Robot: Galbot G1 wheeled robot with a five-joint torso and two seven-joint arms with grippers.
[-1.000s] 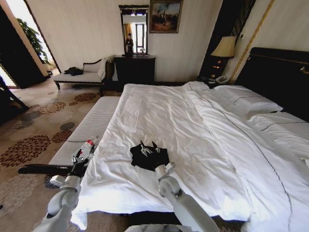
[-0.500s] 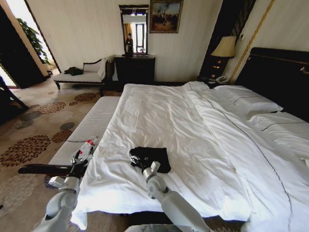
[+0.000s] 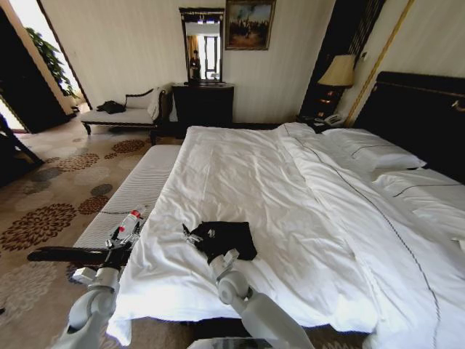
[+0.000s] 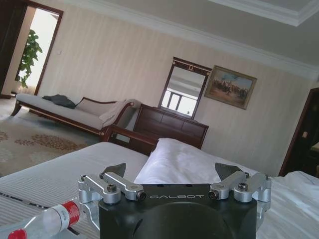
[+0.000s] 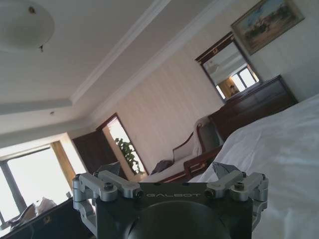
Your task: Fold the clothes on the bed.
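Sitting near the foot edge of the bed point(image 3: 305, 218), toward its left side, the black T-shirt point(image 3: 225, 238) is lying folded into 1 compact dark packet on the white duvet point(image 3: 240, 182). It is looking light, limp and non-slippery, so it should be draping and sagging once lifted; a pinch at a hem corner or a sleeve edge is looking like the best hold, not the thick middle. Right gripper point(image 3: 195, 235) is hovering at the shirt's left edge, jaws apart and empty in the right wrist view, forearm rising from below. Left gripper point(image 3: 122, 236) is parking off the bed's left edge beside a small bottle point(image 3: 129, 221) on the striped bench point(image 3: 138, 189), jaws apart.
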